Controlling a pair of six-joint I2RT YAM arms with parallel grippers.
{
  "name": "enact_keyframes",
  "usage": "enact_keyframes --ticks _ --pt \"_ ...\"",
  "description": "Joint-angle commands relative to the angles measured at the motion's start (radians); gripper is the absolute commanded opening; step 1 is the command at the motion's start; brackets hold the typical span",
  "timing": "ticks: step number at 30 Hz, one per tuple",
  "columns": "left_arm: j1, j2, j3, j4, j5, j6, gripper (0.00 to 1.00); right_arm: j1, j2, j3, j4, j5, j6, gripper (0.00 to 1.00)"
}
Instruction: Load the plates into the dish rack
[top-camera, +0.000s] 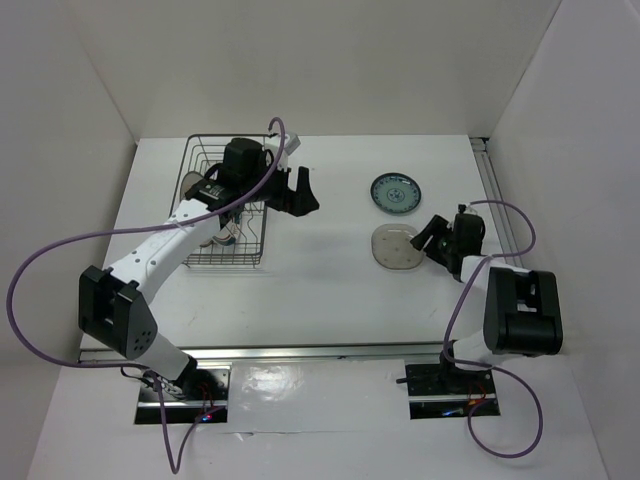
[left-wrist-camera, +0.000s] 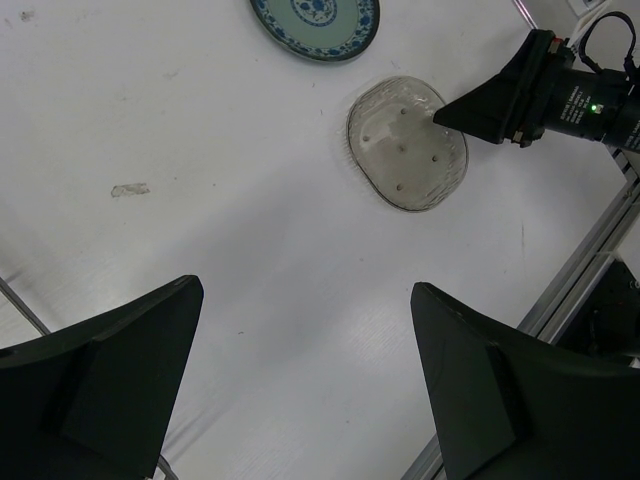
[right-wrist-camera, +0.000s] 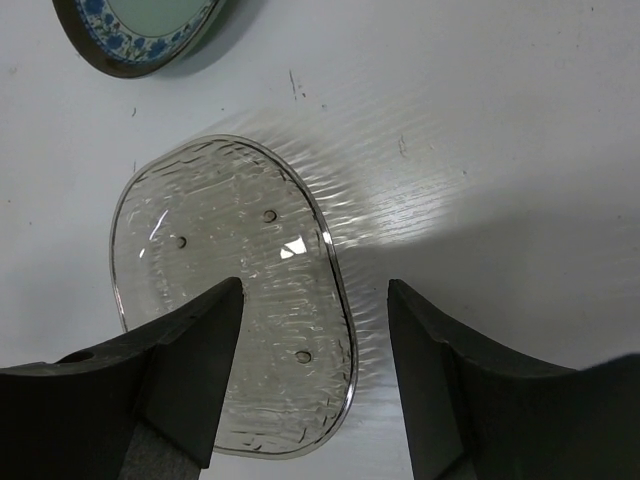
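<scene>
since the plain grey plate (right-wrist-camera: 220, 230) lies flat on the table (right-wrist-camera: 500, 150), the right gripper (right-wrist-camera: 315, 290) straddles its rim with jaws partly open, gripping nothing yet; beyond lies the teal plate (top-camera: 396, 192), and the left gripper (top-camera: 292, 190) hangs wide open, empty, beside the dish rack (top-camera: 205, 150).

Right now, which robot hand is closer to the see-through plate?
The right one. The right gripper is at the grey plate's edge, with one finger on each side of the rim. The left gripper hangs far off across the table, beside the dish rack.
</scene>
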Motion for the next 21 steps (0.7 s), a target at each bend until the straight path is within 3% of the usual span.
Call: enact_keyframes --ticks 1,5,10,15,18,21 --pt "-0.005 0.001 0.028 0.027 0.009 -0.01 0.99 -0.006 0.024 -0.007 0.027 -0.002 -0.004 0.66" --pt "-0.005 0.001 0.028 0.027 -0.01 -0.001 0.99 -0.006 0.044 -0.007 0.039 -0.02 -0.004 0.41" --pt "-0.005 0.001 0.028 0.018 -0.031 0.0 0.99 -0.006 0.053 -0.007 0.03 -0.02 -0.013 0.3" --pt "-0.005 0.001 0.028 0.018 -0.04 0.0 0.99 -0.006 0.053 0.002 0.01 0.003 -0.023 0.03" --pt "-0.005 0.019 0.037 0.007 -0.066 -0.011 0.99 -0.006 0.053 0.011 0.01 -0.025 -0.01 0.0" --pt "-0.005 0.019 0.037 -0.002 -0.129 -0.033 0.99 -0.006 0.032 -0.003 0.089 -0.146 0.0 0.0"
